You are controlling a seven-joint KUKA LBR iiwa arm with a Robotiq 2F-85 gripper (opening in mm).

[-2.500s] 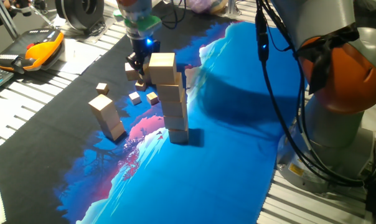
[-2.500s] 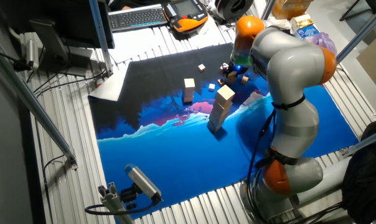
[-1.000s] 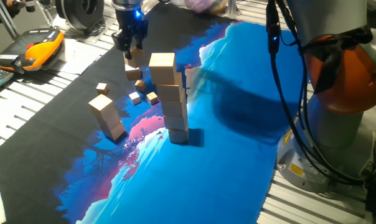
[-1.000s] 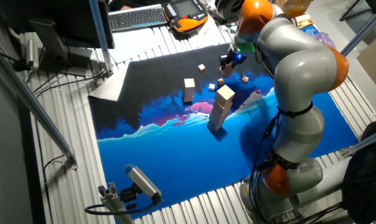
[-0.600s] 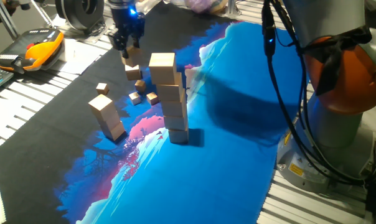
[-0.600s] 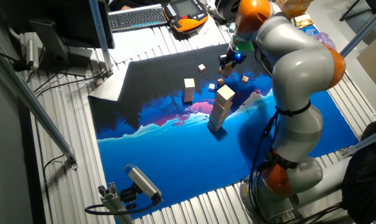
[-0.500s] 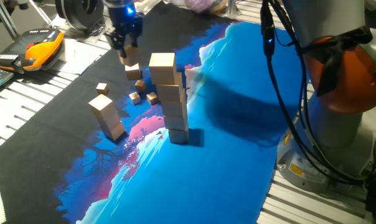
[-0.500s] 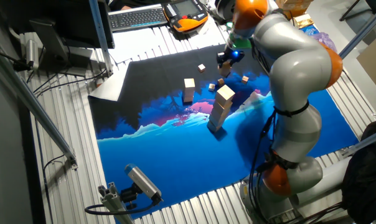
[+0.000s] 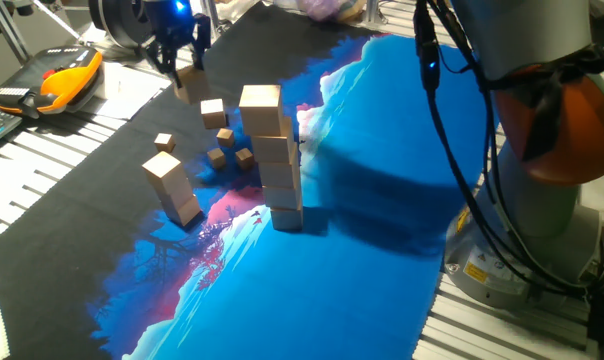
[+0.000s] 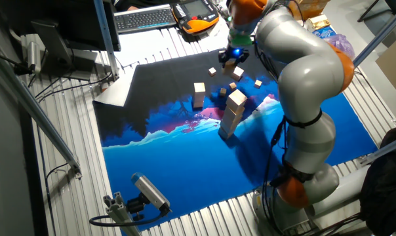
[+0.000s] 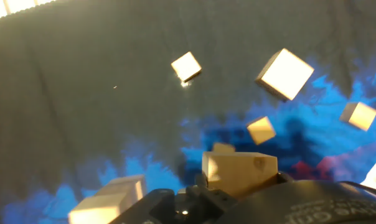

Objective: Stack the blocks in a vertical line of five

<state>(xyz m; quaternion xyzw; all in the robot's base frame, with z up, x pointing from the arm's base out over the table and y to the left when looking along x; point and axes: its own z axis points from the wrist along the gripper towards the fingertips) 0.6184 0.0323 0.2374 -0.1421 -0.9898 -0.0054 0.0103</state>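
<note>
My gripper (image 9: 185, 72) is shut on a small light-tan wooden block (image 9: 190, 86) and holds it in the air above the black part of the cloth, left of the tall stack. In the hand view the held block (image 11: 239, 171) sits between my jaws at the bottom. The tall stack (image 9: 280, 165) of several cubes stands mid-cloth with a wider cube (image 9: 260, 99) on top; it also shows in the other fixed view (image 10: 231, 113). Loose small blocks (image 9: 213, 113) (image 9: 163, 143) (image 9: 244, 157) lie between gripper and stack.
A short leaning pile of two cubes (image 9: 173, 186) stands left of the tall stack. The hand view shows a larger cube (image 11: 285, 73) and small cubes (image 11: 186, 66) (image 11: 261, 129) on the cloth below. An orange pendant (image 9: 60, 78) and a keyboard (image 10: 145, 18) lie off the cloth.
My gripper rose from among the loose cubes beside the tall stack with a block in it and moved left and away from the stack. The stacks have not moved.
</note>
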